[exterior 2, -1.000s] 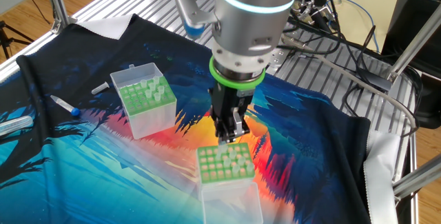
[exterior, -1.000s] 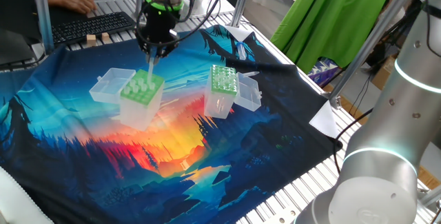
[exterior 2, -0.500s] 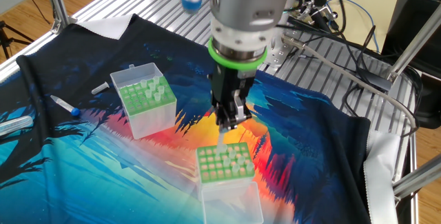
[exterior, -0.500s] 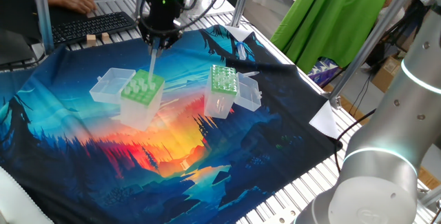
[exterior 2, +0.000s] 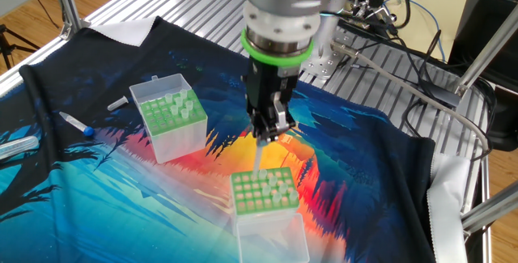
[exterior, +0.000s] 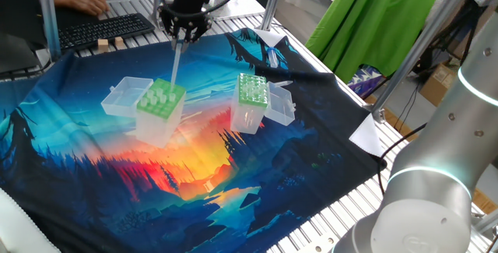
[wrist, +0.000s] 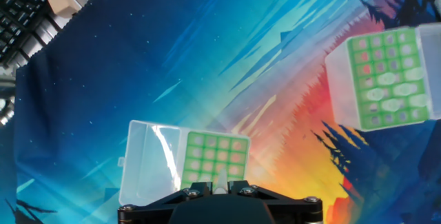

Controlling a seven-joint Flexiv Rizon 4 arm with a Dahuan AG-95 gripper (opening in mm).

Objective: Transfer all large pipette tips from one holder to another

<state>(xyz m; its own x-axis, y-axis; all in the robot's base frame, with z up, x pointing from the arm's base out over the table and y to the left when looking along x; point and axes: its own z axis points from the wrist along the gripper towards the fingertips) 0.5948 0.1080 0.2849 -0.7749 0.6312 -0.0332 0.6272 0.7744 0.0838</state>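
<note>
Gripper [exterior: 179, 41]: pointing down, closed on one pipette tip [exterior: 174, 66] by its wide end
Tip: hanging upright, lower end still in the light-green box [exterior: 160, 100]
Second box [exterior: 253, 91]: well apart, to the gripper's side, on the bench cloth [exterior: 117, 183]

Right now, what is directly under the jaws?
One pipette tip hangs upright from the shut gripper; its lower end is still in the wide-holed box, which holds more tips. The hand view hides the grip itself.
</note>
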